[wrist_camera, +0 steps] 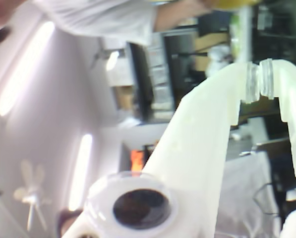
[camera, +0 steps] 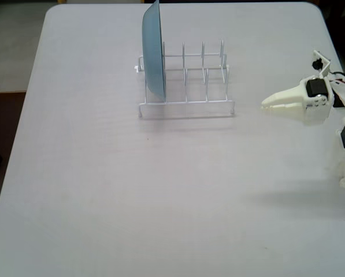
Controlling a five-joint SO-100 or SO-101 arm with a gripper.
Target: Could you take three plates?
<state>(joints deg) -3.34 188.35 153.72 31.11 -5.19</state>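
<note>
Fingers (camera: 264, 103) seen pressed together, nothing held, beside rack (camera: 186, 104) on counter (camera: 160, 190); only blue plate (camera: 154, 49) racked; three plates unseen, likely already taken; retreat or search judged next.

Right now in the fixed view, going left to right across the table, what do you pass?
Light blue plate standing upright in the leftmost slot → the empty slots of the white wire rack → the gripper, its tips together and pointing left at the rack. No orange, cream or yellow plate is in view.
</note>
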